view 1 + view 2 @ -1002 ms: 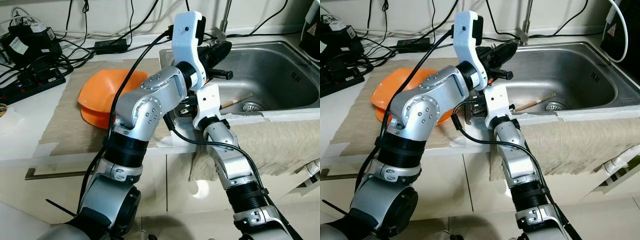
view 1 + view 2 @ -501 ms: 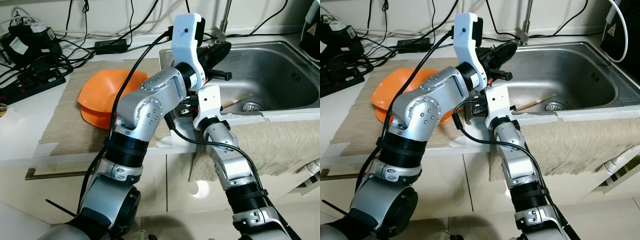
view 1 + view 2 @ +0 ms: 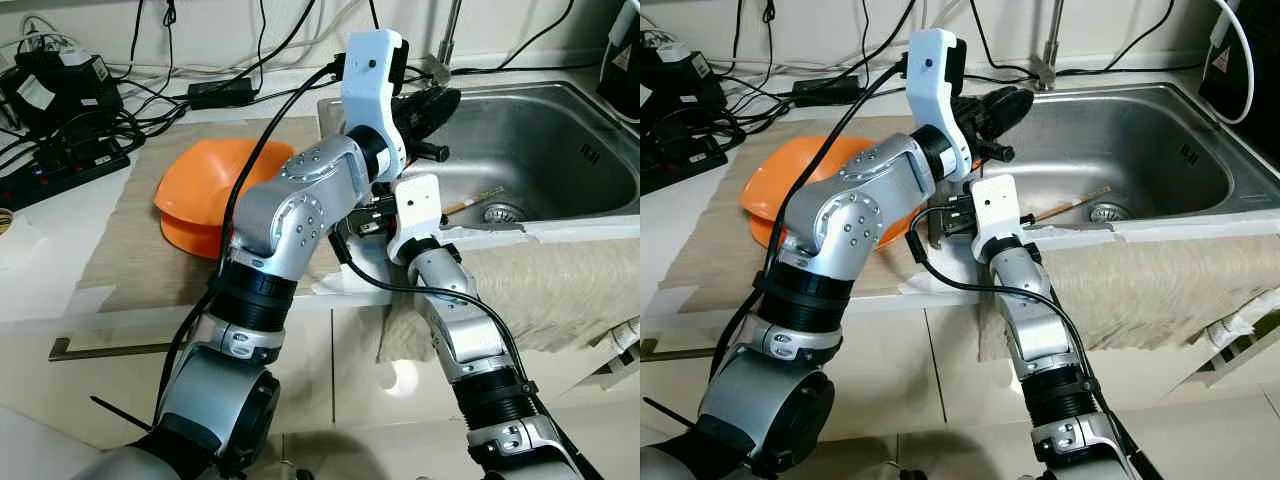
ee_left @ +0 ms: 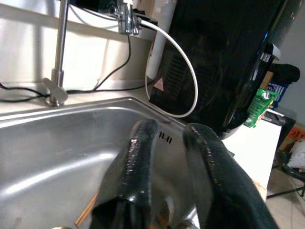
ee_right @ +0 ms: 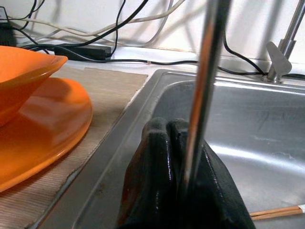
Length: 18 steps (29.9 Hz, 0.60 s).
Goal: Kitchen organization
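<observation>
Left tool (image 4: 167,143) parted, right tool (image 5: 172,138) clamped.

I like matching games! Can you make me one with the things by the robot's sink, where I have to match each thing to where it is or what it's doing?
Things:
1. orange bowl
2. chopstick
3. right gripper
4. power strip

Places or states:
A. lying in the bottom of the sink, near the drain
B. shut on a thin metal rod
C. sitting on an orange plate on the beige mat
D. on the counter at the robot's far left, with black cables

Pairs: 1-C, 2-A, 3-B, 4-D
</observation>
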Motion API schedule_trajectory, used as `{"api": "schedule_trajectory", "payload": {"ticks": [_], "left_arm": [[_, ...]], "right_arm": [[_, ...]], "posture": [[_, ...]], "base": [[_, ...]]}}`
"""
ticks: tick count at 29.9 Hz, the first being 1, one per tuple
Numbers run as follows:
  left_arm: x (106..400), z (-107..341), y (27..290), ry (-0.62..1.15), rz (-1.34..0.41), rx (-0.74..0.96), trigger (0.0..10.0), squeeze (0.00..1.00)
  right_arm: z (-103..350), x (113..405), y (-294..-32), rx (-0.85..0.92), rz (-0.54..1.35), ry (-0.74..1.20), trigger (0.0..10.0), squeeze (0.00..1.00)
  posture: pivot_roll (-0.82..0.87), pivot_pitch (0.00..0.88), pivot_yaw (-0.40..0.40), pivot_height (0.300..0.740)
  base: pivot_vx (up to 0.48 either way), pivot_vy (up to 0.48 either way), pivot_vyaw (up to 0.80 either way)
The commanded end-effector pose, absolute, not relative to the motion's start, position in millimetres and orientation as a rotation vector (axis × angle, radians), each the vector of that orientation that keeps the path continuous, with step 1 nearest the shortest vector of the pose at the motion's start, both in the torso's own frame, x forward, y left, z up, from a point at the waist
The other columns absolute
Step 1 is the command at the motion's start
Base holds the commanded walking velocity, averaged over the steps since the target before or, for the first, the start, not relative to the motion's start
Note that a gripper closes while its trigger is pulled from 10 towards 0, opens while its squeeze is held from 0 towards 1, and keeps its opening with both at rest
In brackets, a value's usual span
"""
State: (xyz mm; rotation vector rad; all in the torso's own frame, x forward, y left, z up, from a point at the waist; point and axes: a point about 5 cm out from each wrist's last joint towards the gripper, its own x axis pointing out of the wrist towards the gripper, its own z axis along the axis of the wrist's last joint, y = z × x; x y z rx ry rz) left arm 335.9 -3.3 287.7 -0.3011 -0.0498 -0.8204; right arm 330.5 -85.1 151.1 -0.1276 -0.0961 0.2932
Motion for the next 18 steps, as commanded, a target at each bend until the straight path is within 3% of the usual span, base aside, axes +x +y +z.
{"api": "schedule_trajectory", "payload": {"ticks": [1, 18], "left_arm": [[336.6, 297.3, -3.6, -0.083, -0.827, -0.274, 10.0, 1.00], [362.4, 316.0, 23.5, -0.148, -0.723, -0.222, 10.0, 1.00]], "right_arm": [[156.7, 329.4, -83.0, -0.122, 0.299, -0.117, 0.0, 0.00], [155.2, 329.2, -85.0, -0.126, 0.293, -0.112, 0.0, 0.00]], "posture": [[-0.04, 0.000, 0.096, 0.740], [-0.04, 0.000, 0.096, 0.740]], "base": [[0.000, 0.000, 0.00], [0.000, 0.000, 0.00]]}}
